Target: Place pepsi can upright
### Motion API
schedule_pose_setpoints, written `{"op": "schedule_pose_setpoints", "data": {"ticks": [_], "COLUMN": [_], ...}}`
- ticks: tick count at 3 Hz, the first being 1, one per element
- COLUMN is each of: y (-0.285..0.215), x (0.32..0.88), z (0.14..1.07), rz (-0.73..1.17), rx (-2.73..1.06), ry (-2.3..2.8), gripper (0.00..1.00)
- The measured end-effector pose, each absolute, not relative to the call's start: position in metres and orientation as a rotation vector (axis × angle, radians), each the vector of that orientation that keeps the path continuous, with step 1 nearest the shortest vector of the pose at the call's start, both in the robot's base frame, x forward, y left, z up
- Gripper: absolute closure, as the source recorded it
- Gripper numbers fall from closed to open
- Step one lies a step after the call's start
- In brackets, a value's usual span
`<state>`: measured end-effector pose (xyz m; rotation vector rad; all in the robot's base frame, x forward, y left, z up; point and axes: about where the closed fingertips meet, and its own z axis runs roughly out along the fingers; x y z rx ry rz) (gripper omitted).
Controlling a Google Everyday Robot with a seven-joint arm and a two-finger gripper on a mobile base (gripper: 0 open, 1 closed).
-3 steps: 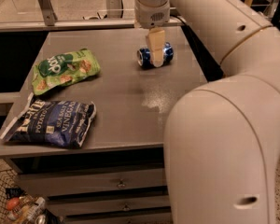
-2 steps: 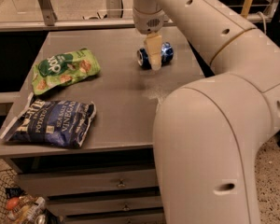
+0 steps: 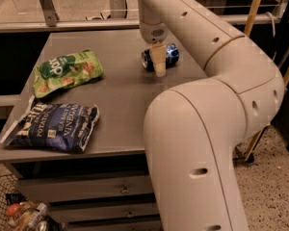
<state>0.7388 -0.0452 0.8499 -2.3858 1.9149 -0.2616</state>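
The pepsi can (image 3: 172, 54) is a small blue can lying on its side at the back right of the grey table (image 3: 120, 95), its silver end facing left. My gripper (image 3: 159, 64) hangs straight down from the wrist, right in front of the can's middle, and hides part of it. I cannot tell whether it touches the can.
A green chip bag (image 3: 67, 72) lies at the table's left. A dark blue chip bag (image 3: 53, 127) lies at the front left. My large arm (image 3: 207, 129) fills the right foreground. A wire basket with items (image 3: 19, 215) sits at the lower left on the floor.
The gripper has dropped slightly at the can. The arm's elbow section has swung left, covering more of the table's right side. The can has not moved.
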Motion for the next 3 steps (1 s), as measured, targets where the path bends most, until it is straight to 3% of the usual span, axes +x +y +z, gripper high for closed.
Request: {"op": "schedule_pose_setpoints", "data": {"ticks": [3], "y": [-0.036], "x": [0.744], "z": [0.868], "rz": [-0.145], "rx": [-2.292], "ry": [1.844], "gripper": [0.88]}}
